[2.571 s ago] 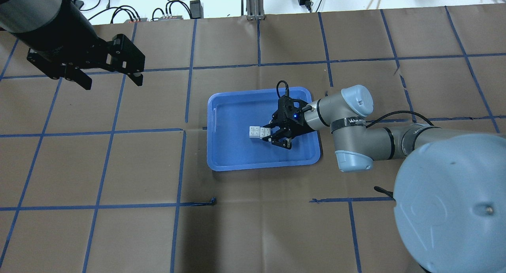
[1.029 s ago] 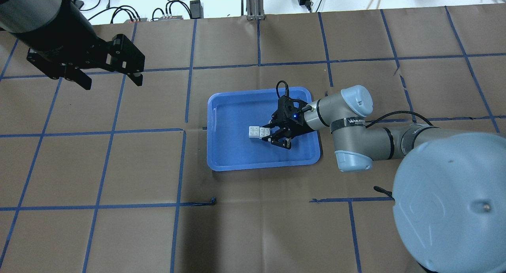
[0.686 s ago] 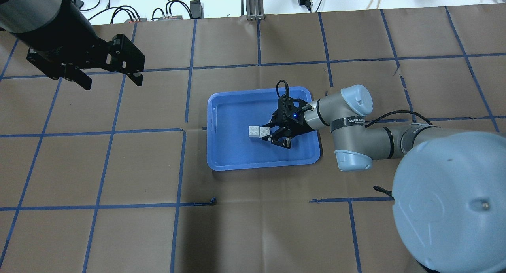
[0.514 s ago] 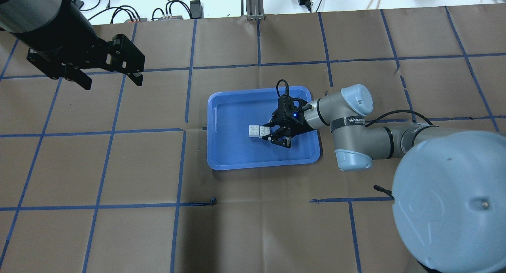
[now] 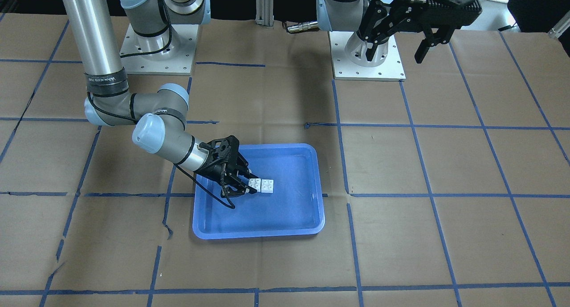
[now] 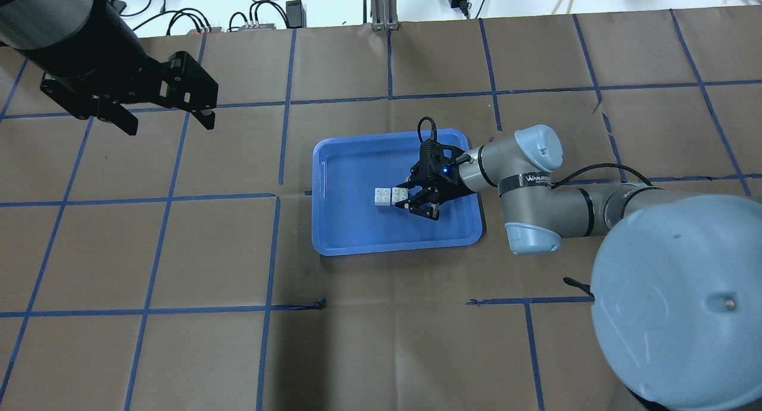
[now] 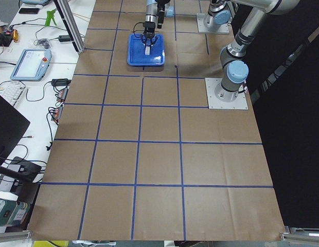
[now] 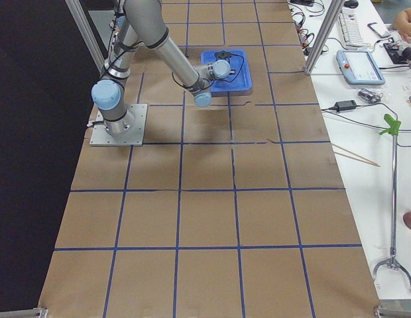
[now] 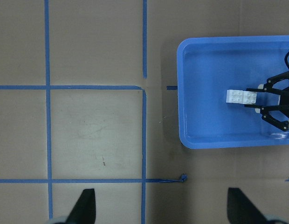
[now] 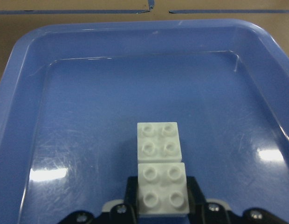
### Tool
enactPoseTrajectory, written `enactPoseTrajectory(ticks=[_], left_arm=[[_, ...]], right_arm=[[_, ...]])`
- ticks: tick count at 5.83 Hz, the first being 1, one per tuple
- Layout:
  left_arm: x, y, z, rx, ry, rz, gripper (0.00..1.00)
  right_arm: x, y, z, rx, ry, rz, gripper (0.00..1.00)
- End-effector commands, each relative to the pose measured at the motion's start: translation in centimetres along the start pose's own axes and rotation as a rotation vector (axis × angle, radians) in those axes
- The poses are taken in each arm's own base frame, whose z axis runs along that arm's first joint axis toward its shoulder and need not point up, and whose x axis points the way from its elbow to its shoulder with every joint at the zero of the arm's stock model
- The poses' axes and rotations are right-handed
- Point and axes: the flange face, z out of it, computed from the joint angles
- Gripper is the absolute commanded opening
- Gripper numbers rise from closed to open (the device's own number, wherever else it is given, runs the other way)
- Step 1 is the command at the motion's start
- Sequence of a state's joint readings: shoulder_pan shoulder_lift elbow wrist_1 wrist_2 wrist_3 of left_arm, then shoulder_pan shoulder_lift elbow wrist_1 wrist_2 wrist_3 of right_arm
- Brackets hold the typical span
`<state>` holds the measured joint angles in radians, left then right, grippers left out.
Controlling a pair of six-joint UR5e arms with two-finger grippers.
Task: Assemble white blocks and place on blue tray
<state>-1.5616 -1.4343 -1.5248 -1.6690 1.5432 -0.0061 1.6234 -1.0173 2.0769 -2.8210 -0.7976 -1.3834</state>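
The two white blocks (image 6: 384, 196) are joined in a row inside the blue tray (image 6: 351, 173), near its middle. My right gripper (image 6: 403, 197) reaches in from the tray's right side, shut on the block nearest its wrist. In the right wrist view the fingers sit tight on both sides of the near block (image 10: 162, 193), and the far block (image 10: 158, 140) sticks out ahead over the tray floor (image 10: 88, 116). I cannot tell whether the blocks touch the floor. My left gripper (image 6: 169, 125) is open and empty, high over the table's far left.
Brown paper with a blue tape grid covers the table. Cables and power supplies (image 6: 262, 18) lie along the far edge. The two arm bases (image 5: 367, 53) stand on white plates. The left wrist view shows the tray (image 9: 205, 116) from above.
The right arm and gripper have shifted slightly toward the far side of the tray, and the blocks have moved a little with them. The left arm has not moved.
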Motion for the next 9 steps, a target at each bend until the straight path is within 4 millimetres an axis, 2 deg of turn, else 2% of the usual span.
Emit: enactPoseTrajectory(ticks=[1,5,7,8,9], left_arm=[[0.00,0.00,0.00,0.000,0.000,0.000,1.00],[0.00,0.00,0.00,0.000,0.000,0.000,1.00],[0.00,0.05,-0.07,0.002,0.000,0.000,0.99],[0.00,0.00,0.00,0.000,0.000,0.000,1.00],[0.00,0.00,0.00,0.000,0.000,0.000,1.00]], right_arm=[[-0.04,-0.04,0.05,0.001,-0.001,0.001,0.38],[-0.24,-0.14,0.25,0.001,-0.008,0.001,0.40],[-0.19,-0.14,0.28,0.003,-0.008,0.004,0.87],[-0.13,-0.16,0.26,0.001,-0.007,0.003,0.99],[-0.12,-0.22,0.20,0.002,-0.006,0.002,0.99]])
